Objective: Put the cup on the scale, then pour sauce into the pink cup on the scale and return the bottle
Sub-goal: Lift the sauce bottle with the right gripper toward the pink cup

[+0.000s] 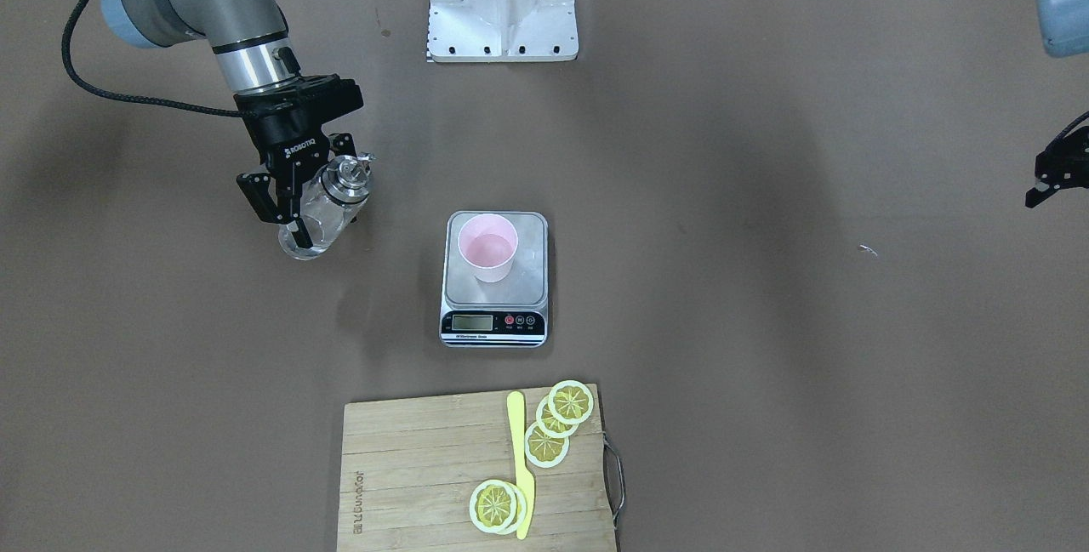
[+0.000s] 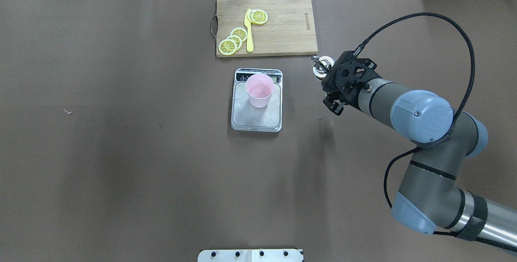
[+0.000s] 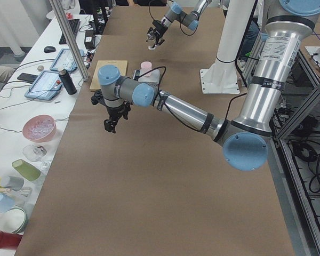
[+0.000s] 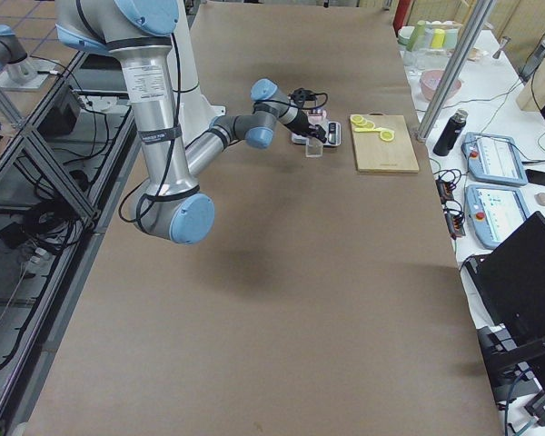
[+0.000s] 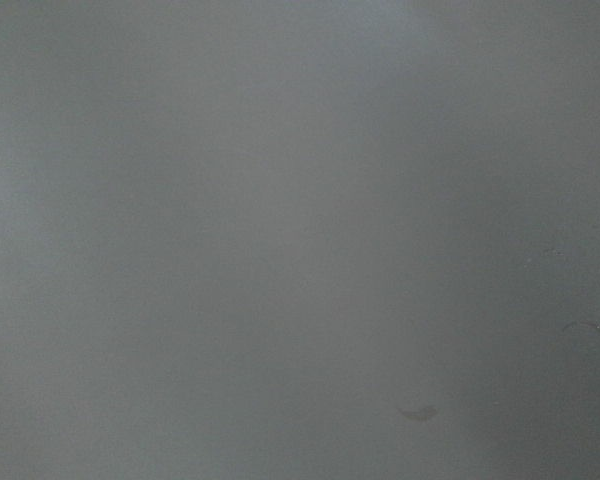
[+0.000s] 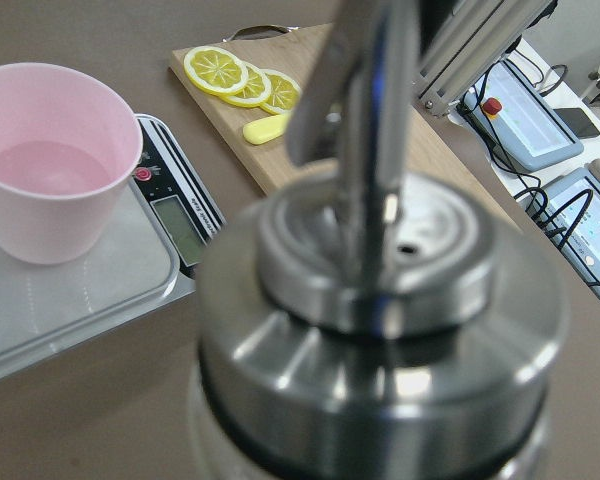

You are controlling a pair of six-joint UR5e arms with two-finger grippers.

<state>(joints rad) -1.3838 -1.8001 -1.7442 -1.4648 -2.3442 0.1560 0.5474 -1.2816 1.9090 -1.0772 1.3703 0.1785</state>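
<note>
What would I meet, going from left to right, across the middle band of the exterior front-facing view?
bottle → scale → left pincer, cut by the picture's right edge

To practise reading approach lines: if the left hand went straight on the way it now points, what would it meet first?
Most likely the bare brown table. The left hand hangs pointing down over it, and its wrist view shows only tabletop, with nothing in between.

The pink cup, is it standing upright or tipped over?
Upright: the cup stands on the platform of the scale, and its open mouth faces up.
</note>
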